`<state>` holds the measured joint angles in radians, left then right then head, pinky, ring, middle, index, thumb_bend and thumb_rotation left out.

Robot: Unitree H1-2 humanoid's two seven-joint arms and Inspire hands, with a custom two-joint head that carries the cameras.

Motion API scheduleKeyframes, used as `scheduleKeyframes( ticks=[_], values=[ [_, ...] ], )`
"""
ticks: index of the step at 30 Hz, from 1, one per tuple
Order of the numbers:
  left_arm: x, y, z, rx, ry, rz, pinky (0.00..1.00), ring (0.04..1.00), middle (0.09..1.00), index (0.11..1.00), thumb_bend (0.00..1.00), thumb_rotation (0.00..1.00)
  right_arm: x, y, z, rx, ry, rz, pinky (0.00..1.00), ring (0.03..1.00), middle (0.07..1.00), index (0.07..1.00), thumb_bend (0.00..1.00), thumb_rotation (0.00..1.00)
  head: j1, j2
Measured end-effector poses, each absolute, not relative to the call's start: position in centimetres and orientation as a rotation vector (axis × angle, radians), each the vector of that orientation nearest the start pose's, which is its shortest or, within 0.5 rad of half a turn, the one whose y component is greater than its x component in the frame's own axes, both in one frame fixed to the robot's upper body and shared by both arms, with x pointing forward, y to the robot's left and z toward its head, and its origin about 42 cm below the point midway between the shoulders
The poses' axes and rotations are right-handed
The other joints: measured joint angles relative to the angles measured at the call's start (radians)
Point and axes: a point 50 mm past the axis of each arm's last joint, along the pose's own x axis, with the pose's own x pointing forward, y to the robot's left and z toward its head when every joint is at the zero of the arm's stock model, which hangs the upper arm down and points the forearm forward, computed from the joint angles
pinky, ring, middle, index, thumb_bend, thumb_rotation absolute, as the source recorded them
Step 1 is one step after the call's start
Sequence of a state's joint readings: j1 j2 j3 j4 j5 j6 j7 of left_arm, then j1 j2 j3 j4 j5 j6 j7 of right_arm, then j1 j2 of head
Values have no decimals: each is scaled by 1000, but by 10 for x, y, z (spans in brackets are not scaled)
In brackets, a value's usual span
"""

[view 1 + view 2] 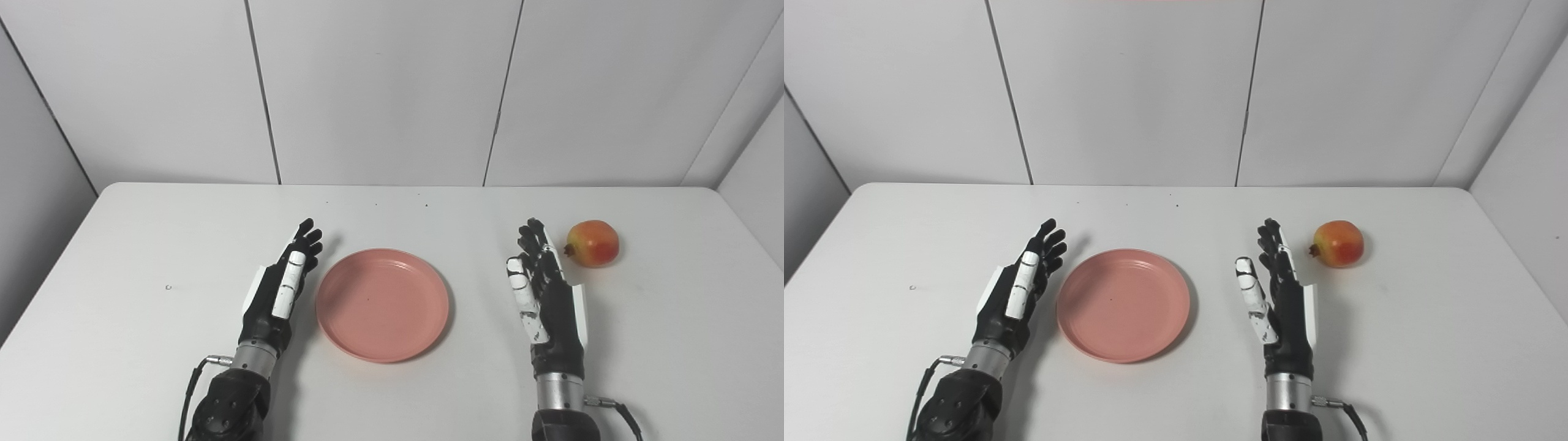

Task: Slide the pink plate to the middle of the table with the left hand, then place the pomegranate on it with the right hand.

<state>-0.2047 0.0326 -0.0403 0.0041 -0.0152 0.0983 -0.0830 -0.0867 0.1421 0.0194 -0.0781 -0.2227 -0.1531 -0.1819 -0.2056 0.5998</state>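
Straight ahead, a white table (122, 257) with rounded corners stands against pale panelled walls (380, 92). Near its middle, toward the front edge, lies a round pink plate (383, 304), bare, with nothing on it. On each side of the plate a black and white robot hand rests edge-up, palm facing inward. The left hand (283, 288) is just beside the plate's left rim; from this angle I cannot tell whether it touches the rim. Its fingers (308, 236) are stretched forward and slightly spread, holding nothing. The right hand (545, 294) sits well to the right of the plate, fingers likewise extended and empty. Just beyond and to the right of its fingertips sits the pomegranate (592, 243), red and yellow, on the table, its small dark crown pointing left toward that hand.
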Motion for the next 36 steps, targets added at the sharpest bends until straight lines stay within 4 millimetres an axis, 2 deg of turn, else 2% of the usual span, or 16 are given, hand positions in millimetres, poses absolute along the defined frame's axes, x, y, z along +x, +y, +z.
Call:
scheduleKeyframes(
  ticks=[2, 9, 13, 17, 22, 25, 29, 36],
  values=[
    [346, 189, 149, 30, -92, -173, 958, 941, 950, 950, 640, 1000, 306, -165, 157, -91, -324, -191, 896, 907, 888, 888, 570, 868, -3, -3],
    [344, 188, 147, 25, -87, -171, 966, 945, 953, 943, 632, 1000, 321, -194, 170, -100, -347, -242, 902, 908, 902, 902, 588, 716, -11, -9],
    [344, 187, 146, 22, -85, -172, 969, 948, 957, 942, 619, 1000, 329, -205, 179, -148, -374, -277, 896, 902, 884, 889, 593, 723, -15, -9],
    [344, 187, 146, 23, -85, -172, 967, 947, 957, 944, 614, 1000, 332, -216, 185, -212, -384, -308, 858, 893, 888, 893, 623, 573, -26, -15],
    [344, 188, 143, 21, -75, -175, 969, 951, 960, 947, 624, 1000, 339, -236, 194, -243, -378, -356, 913, 900, 878, 879, 684, 454, -37, -20],
    [344, 188, 143, 21, -75, -178, 964, 948, 956, 944, 619, 1000, 343, -242, 199, -245, -389, -386, 934, 910, 881, 883, 699, 427, -41, -20],
    [344, 188, 143, 20, -75, -181, 968, 951, 956, 945, 629, 1000, 349, -249, 205, -260, -393, -416, 912, 914, 890, 887, 715, 404, -43, -20],
    [344, 190, 142, 24, -75, -179, 970, 950, 960, 944, 635, 1000, 356, -270, 201, -307, -372, -447, 874, 903, 889, 881, 708, 368, -52, -20]
  ],
)
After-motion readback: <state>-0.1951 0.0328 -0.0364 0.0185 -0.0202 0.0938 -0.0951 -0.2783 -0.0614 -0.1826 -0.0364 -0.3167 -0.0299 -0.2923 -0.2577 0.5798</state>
